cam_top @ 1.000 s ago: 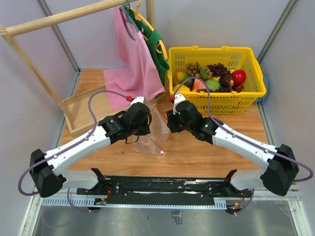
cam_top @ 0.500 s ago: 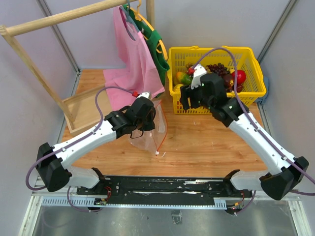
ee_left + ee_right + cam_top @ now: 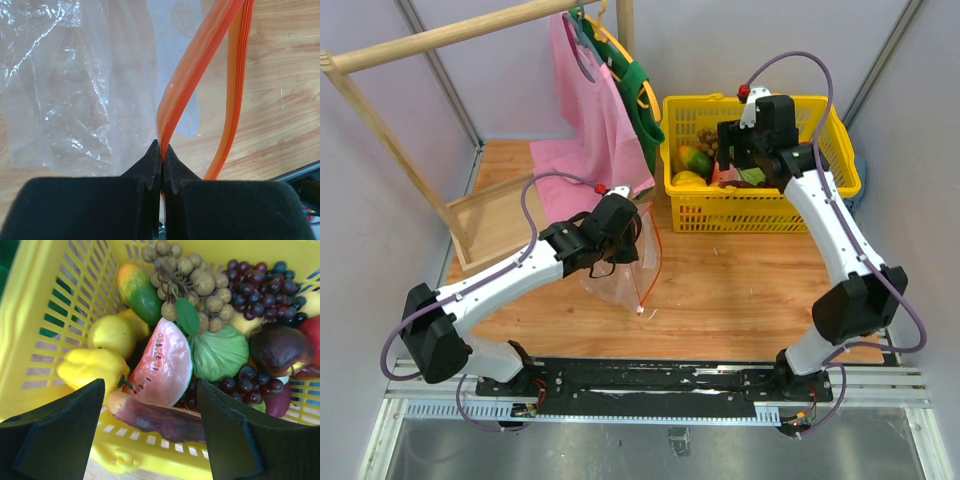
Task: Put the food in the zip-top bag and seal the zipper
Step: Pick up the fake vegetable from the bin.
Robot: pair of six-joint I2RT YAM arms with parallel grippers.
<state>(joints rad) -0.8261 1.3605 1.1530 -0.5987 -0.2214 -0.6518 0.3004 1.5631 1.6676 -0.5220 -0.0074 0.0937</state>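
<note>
The clear zip-top bag point(image 3: 620, 270) lies on the wooden table, its mouth open; it also shows in the left wrist view point(image 3: 75, 95). My left gripper point(image 3: 161, 148) is shut on one side of the red-orange zipper strip point(image 3: 190, 75) and holds it up; the other side point(image 3: 235, 90) hangs apart. The white slider point(image 3: 640, 312) rests near the front. My right gripper point(image 3: 150, 410) is open over the yellow basket point(image 3: 820, 205), above a watermelon slice point(image 3: 162, 360). In the basket are a yellow pepper point(image 3: 92, 367), a lemon-like piece point(image 3: 112, 332), a mango point(image 3: 140, 290) and a red apple-like fruit point(image 3: 312, 332).
Grape bunches point(image 3: 260, 280), a green cabbage-like piece point(image 3: 220, 352) and a dark fruit point(image 3: 277, 347) also fill the basket. Pink point(image 3: 590, 130) and green point(image 3: 640, 100) garments hang from a wooden rack point(image 3: 420, 45) at the back left.
My right arm has swung from beside the bag up and back to hover over the yellow basket. My left gripper kept its hold on the zipper strip and shifted slightly right.
</note>
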